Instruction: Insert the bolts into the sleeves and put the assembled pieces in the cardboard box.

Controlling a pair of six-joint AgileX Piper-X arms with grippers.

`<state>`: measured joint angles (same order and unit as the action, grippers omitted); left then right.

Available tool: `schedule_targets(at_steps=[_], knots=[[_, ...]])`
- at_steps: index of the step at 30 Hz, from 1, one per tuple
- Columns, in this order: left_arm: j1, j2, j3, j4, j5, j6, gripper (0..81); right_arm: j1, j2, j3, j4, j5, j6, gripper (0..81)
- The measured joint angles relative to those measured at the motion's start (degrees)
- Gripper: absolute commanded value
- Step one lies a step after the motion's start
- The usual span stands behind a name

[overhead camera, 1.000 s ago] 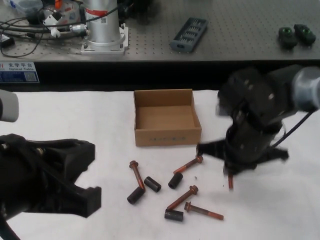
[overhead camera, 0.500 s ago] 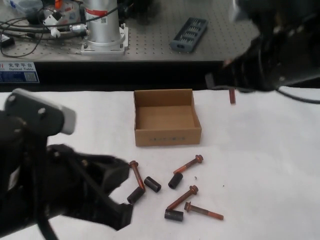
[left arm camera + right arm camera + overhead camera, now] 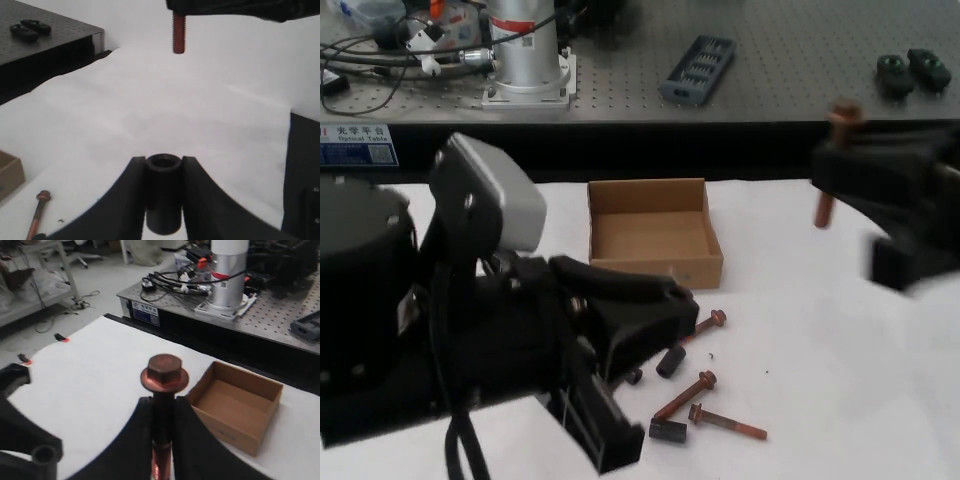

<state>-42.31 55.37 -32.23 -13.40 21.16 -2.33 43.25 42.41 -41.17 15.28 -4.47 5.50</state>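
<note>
Sleeve: clamped upright in left gripper, bore facing up. Bolt: clamped in right gripper, long axis upright, head up, tip down. It hangs higher than the sleeve and well apart, not yet over the bore.

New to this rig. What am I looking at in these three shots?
Two robot arms at a bench. One picture looks down from behind them; the other two come from cameras on each wrist. The left jaws are shut on a black sleeve, held upright. The right jaws are shut on a copper-coloured bolt, head up. On the white sheet sit an open cardboard box, four loose bolts and some spare sleeves.
</note>
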Motion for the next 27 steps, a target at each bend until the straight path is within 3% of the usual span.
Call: schedule_targets(at_steps=[5,8,16,27], knots=[[0.0,0.08,4.23,-8.45,4.45,-2.7,0.6,0.13,-5.62,5.62,-5.06,-6.63,-1.58,2.8],[0.0,-0.08,9.15,-16.02,4.8,-7.1,0.6,0.13,-7.06,10.09,-8.6,-14.2,-2.1,2.8],[-1.13,-0.18,19.23,-25.39,6.04,-12.35,0.6,0.13,-2.98,14.67,-14.53,-27.45,-2.1,2.8],[-4.89,0.6,19.5,-28.71,6.01,-10.73,0.6,0.13,-2.29,14.67,-17.13,-36.56,-2.1,2.8]])
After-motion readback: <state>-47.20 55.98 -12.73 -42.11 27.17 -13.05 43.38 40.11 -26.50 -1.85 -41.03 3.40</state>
